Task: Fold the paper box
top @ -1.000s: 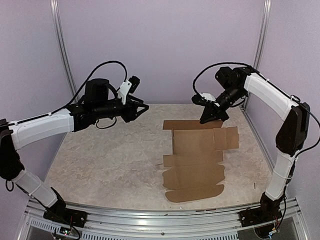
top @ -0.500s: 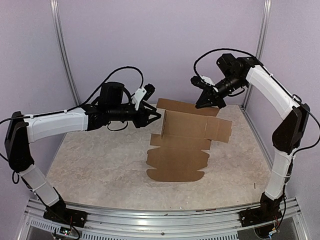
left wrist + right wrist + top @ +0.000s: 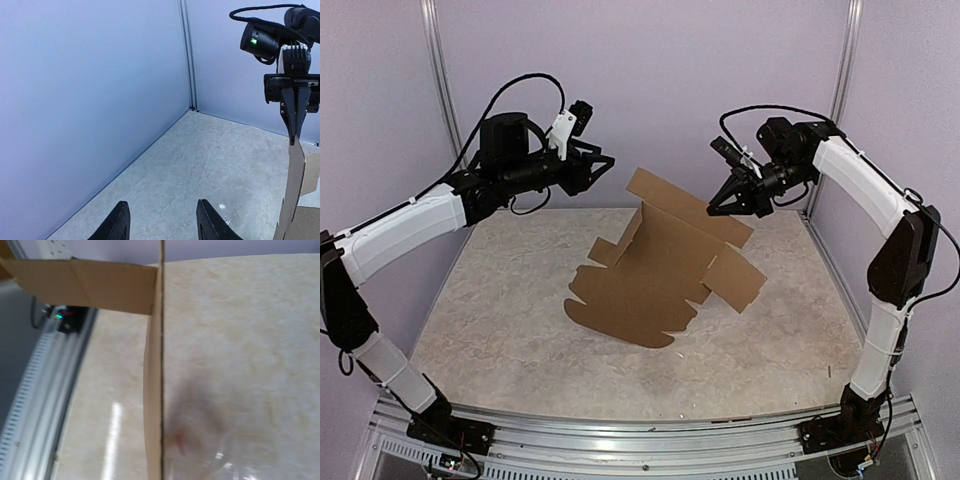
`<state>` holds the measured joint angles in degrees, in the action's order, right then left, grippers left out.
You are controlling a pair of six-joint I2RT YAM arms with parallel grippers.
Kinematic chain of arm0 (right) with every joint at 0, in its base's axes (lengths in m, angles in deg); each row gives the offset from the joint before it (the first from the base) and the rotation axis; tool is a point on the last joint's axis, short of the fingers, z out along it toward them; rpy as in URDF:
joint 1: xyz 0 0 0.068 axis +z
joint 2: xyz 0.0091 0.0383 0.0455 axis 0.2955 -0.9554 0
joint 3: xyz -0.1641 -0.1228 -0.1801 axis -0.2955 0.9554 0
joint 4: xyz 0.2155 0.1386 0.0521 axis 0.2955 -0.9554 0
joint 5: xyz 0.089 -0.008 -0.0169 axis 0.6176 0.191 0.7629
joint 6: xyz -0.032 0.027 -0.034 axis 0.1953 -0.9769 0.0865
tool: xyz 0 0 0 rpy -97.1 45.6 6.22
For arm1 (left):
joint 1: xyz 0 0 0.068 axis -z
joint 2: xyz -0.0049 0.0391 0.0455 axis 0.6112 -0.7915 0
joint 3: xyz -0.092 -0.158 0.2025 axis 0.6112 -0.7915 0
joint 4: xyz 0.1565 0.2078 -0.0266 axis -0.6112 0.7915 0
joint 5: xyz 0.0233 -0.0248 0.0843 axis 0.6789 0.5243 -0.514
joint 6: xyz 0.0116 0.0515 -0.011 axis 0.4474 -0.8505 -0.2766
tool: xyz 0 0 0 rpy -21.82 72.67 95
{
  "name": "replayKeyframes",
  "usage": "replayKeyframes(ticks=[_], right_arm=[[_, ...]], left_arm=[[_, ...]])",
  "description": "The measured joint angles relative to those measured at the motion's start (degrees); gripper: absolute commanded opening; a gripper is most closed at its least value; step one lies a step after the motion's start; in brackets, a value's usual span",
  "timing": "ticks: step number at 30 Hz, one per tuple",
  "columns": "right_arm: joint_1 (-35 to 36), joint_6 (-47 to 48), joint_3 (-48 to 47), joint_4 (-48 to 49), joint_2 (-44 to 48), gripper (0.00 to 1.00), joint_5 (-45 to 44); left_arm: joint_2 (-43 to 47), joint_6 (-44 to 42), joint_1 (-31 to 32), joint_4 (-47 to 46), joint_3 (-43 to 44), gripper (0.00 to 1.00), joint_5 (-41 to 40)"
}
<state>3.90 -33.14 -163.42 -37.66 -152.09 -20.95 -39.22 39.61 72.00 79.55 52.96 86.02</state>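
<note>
The paper box (image 3: 650, 270) is an unfolded brown cardboard sheet, lifted steeply off the table, with its rounded lower flap resting on the surface. My right gripper (image 3: 712, 208) is shut on the sheet's upper far edge and holds it up. In the right wrist view the paper box (image 3: 154, 390) runs edge-on down the frame, and my own fingers do not show. My left gripper (image 3: 605, 165) hangs high at the back left, apart from the sheet, open with nothing between its fingers (image 3: 162, 202). The left wrist view shows the right gripper (image 3: 294, 137) pinching the top of the cardboard (image 3: 295, 170).
The mottled beige table (image 3: 500, 300) is enclosed by purple walls with metal posts at the back corners (image 3: 445, 110). An aluminium rail (image 3: 640, 440) runs along the near edge, where both arm bases are bolted.
The right gripper has lifted the sheet higher, tilted it more steeply and carried it left. The left arm reached toward the sheet, then drew back up and to the left.
</note>
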Motion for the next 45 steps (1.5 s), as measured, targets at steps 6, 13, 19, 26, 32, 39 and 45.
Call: replayKeyframes(ticks=[6,13,19,26,32,39,45], right_arm=[[0.0,0.1,1.2,-0.5,0.0,0.00,3.4],[0.0,-0.4,1.5,-0.4,0.0,0.00,4.2],[0.0,-3.7,4.7,2.8,0.0,0.00,3.9],[0.1,-7.2,7.4,7.2,0.5,0.00,2.9],[0.1,-9.2,8.2,9.3,1.9,0.00,2.2],[0.5,-9.8,9.0,10.6,2.3,0.00,1.7],[1.9,-6.4,9.1,9.3,3.7,0.00,0.4]], left_arm=[[0.2,-0.8,0.1,6.1,3.0,0.37,8.4],[-0.7,-2.3,0.3,12.4,6.6,0.36,15.1],[-2.4,-2.8,1.9,15.3,7.6,0.34,17.3],[-3.6,-3.5,3.8,16.5,8.7,0.30,17.8],[-4.8,-4.1,5.4,18.3,11.0,0.34,18.5],[-6.2,-4.3,6.5,19.5,11.7,0.35,20.0],[-8.5,-4.9,7.1,22.2,14.3,0.31,21.7]])
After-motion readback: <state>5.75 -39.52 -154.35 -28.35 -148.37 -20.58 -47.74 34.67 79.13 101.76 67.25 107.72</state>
